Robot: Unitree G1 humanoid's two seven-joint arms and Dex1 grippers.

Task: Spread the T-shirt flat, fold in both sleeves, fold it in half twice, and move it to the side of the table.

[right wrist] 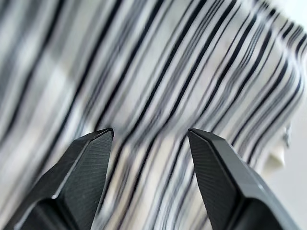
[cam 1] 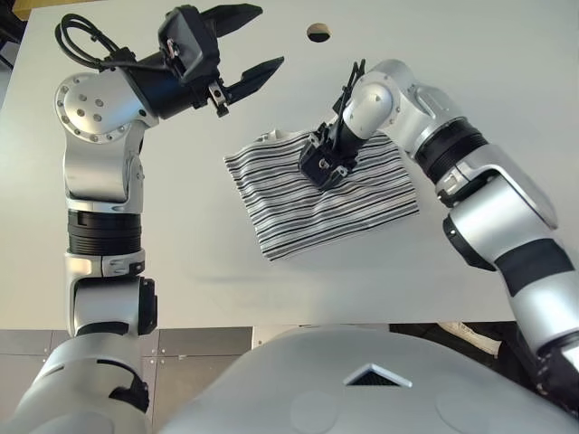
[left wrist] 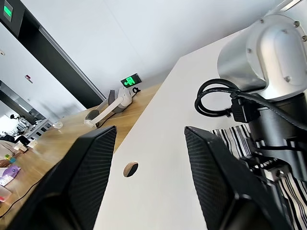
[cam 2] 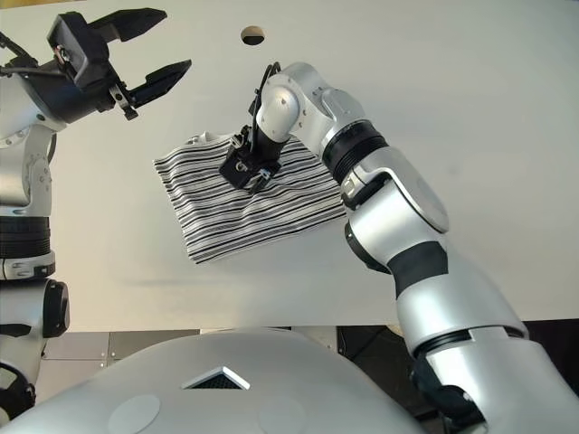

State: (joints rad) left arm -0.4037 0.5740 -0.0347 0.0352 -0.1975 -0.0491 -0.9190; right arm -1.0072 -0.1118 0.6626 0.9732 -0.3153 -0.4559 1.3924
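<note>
Folded black-and-white striped fabric T-shirt [cam 1: 294, 203] mid white table [cam 1: 452, 54], right gripper [right wrist: 151, 133] spread low over it, left gripper [cam 1: 269, 38] likewise spread, raised at shirt's eleven o'clock, beside small round hole [cam 1: 318, 33].

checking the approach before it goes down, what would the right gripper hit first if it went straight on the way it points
The folded striped T-shirt: the right gripper, open, points down at its middle, with the table under the cloth. Whether any gap remains is unclear.
</note>
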